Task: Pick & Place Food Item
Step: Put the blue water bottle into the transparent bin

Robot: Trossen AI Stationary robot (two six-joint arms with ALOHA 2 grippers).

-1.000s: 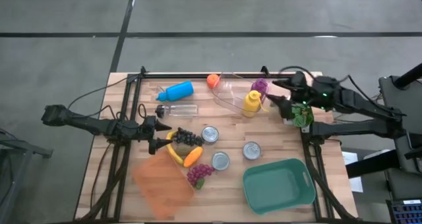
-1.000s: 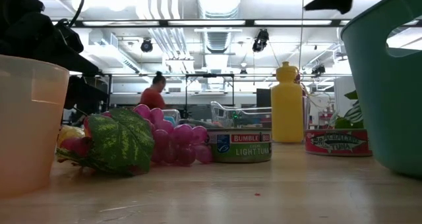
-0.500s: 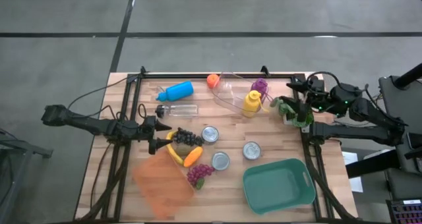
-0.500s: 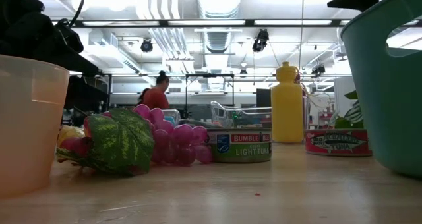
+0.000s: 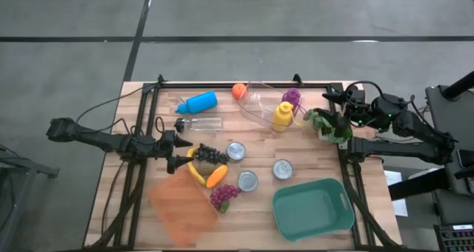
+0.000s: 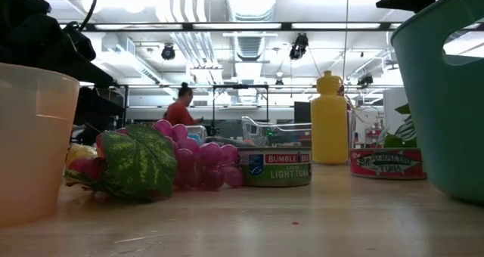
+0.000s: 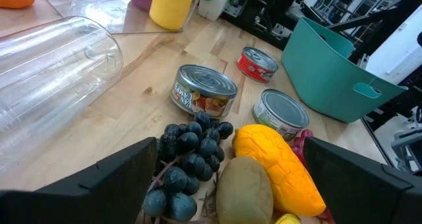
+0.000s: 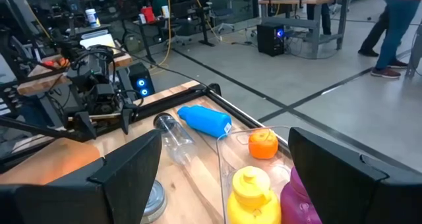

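The food lies in a pile at the table's near left: dark grapes (image 5: 209, 154) (image 7: 191, 161), an orange mango-like piece (image 5: 216, 176) (image 7: 280, 166), a brown-green fruit (image 7: 244, 191) and red grapes with a leaf (image 5: 224, 196) (image 6: 151, 162). My left gripper (image 5: 180, 153) (image 7: 231, 168) stands open just left of the dark grapes, low over the table, touching nothing. My right gripper (image 5: 329, 107) (image 8: 224, 161) is open and raised at the far right edge, beside a yellow bottle (image 5: 283, 116) (image 8: 250, 191).
A teal bin (image 5: 313, 206) stands at the near right and an orange container (image 5: 181, 204) at the near left. Three cans (image 5: 236, 150) (image 5: 248, 181) (image 5: 282, 169) sit mid-table. A blue bottle (image 5: 198, 102), clear bottle (image 5: 200, 124), orange (image 5: 239, 90), clear tray (image 5: 259, 104) and green plant (image 5: 335, 127) line the far side.
My right gripper has drawn back toward the table's right edge, away from the yellow bottle, staying open, and has held still for the last half second. Nothing on the table has moved.
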